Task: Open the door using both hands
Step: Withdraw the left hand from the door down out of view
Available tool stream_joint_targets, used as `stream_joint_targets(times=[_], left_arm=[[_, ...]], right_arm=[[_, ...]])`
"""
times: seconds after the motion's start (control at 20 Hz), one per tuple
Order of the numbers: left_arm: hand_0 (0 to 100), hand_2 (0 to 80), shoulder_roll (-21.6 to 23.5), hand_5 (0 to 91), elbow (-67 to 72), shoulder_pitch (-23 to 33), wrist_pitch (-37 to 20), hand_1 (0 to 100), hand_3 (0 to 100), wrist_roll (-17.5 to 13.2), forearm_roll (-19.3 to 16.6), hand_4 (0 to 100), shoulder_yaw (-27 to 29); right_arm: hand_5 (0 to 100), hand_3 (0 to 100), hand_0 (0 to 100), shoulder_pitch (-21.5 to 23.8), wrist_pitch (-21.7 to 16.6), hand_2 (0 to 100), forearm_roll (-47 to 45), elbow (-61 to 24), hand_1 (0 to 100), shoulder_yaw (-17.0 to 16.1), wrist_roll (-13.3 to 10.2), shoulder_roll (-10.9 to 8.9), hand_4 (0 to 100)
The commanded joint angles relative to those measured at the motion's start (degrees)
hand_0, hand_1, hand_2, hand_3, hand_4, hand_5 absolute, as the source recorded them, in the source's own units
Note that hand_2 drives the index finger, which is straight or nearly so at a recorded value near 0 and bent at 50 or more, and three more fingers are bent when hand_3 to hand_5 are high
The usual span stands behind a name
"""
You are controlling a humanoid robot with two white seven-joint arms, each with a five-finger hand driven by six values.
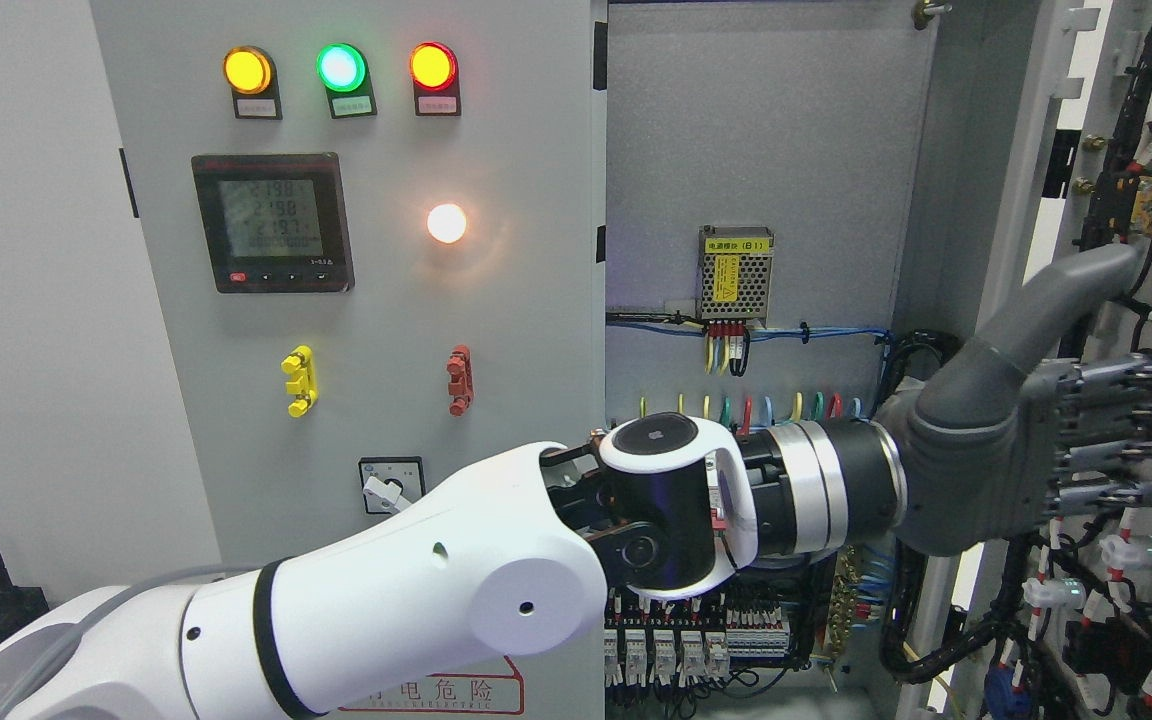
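Grey and rubbery-looking, the left hand reaches across to the picture's right, thumb raised, fingers stretched out straight and flat against the inner face of the right door, gripping nothing. That door stands swung open at the right edge, its back covered in black wiring and white connectors. The white left arm enters from the lower left corner and crosses the cabinet front. Behind the wrist the open cabinet interior shows a small mesh power supply on the back plate, with coloured wires below. The left door is closed, carrying three lit lamps along its top edge and a digital meter beneath them.
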Motion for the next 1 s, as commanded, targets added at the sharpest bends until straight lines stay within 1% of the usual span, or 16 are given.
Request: stream_joint_targets(times=[0.0,0.2,0.35,0.4,0.5,0.65,0.8,0.95], left_arm=[[0,0.0,13.9,0.0,-7.9,2.3,1.4,0,0,0.0,1.0,3,0.9],[0,0.0,22.0,0.0,-12.8,6.1,2.6,0,0,0.0,0.7,3,0.8],[0,0.0,29.5,0.0,-15.8,10.4,2.7,0,0,-0.5,0.3,3,0.9],[0,0.0,32.0,0.0,-16.6,11.8,2.7,0,0,-1.4,0.1,3,0.9],[0,0.0,36.8,0.0,-18.3,14.6,2.7,0,0,-4.3,0.1,3,0.9],[0,0.0,43.9,0.0,-21.0,18.8,2.7,0,0,-7.0,0.0,3,1.2],[0,0.0,49.2,0.0,-22.0,23.4,2.7,0,0,-10.1,-0.1,3,3.3],[0,0.0,54.7,0.0,-22.0,28.7,2.6,0,0,-14.6,-1.5,3,5.5]], right_arm=[[0,0,0,-0.1,0.0,0,0.0,0.0,0,0.0,0.0,0.00,0],[0,0,0,0.0,0.0,0,0.0,0.0,0,0.0,0.0,0.00,0],[0,0,0,0.0,0.0,0,0.0,0.0,0,0.0,0.0,0.00,0],[0,0,0,-0.1,0.0,0,0.0,0.0,0,0.0,0.0,0.00,0],[0,0,0,0.0,0.0,0,0.0,0.0,0,0.0,0.0,0.00,0],[0,0,0,0.0,0.0,0,0.0,0.0,0,0.0,0.0,0.00,0],[0,0,0,0.0,0.0,0,0.0,0.0,0,0.0,0.0,0.00,0],[0,0,0,0.0,0.0,0,0.0,0.0,0,0.0,0.0,0.00,0]])
